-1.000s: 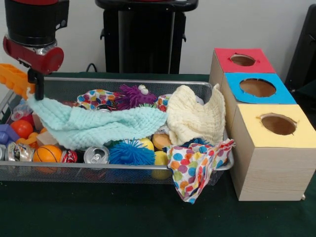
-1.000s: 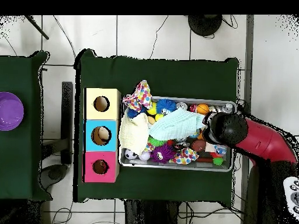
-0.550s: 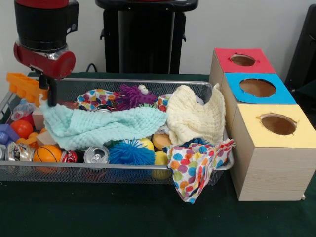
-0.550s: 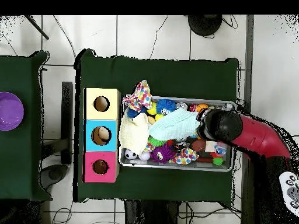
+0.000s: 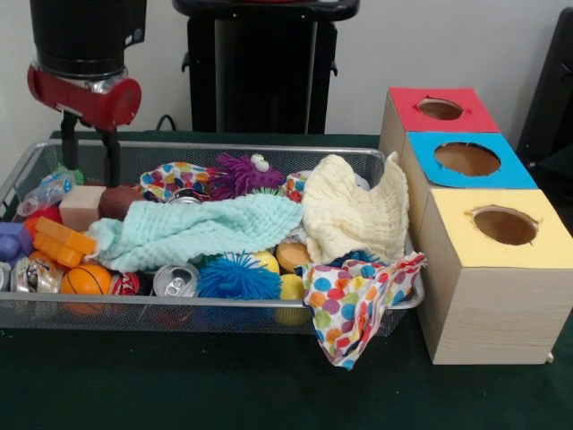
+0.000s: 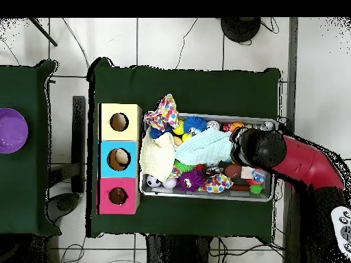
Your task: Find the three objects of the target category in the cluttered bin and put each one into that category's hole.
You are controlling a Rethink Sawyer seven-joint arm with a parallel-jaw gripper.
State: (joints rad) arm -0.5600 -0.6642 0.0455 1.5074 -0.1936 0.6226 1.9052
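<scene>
- The gripper [image 5: 89,152] hangs over the wire bin [image 5: 224,313], jaws parted and holding nothing.
- The mint cloth [image 5: 201,228] lies inside the bin, which stands beside the 3 boxes [image 5: 466,161] with holes.

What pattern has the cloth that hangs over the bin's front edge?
Multicoloured polka dots on white; the dotted cloth shows best in the front view.

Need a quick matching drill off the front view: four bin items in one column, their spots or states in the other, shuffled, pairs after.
Things:
1. polka-dot cloth
2. mint cloth
3. gripper
4. orange block

Places or states:
A. open, above the bin's left end
B. hanging over the bin's front right corner
C. spread across the bin's middle
D. lying among the toys at the left

Pairs: 1-B, 2-C, 3-A, 4-D
</scene>
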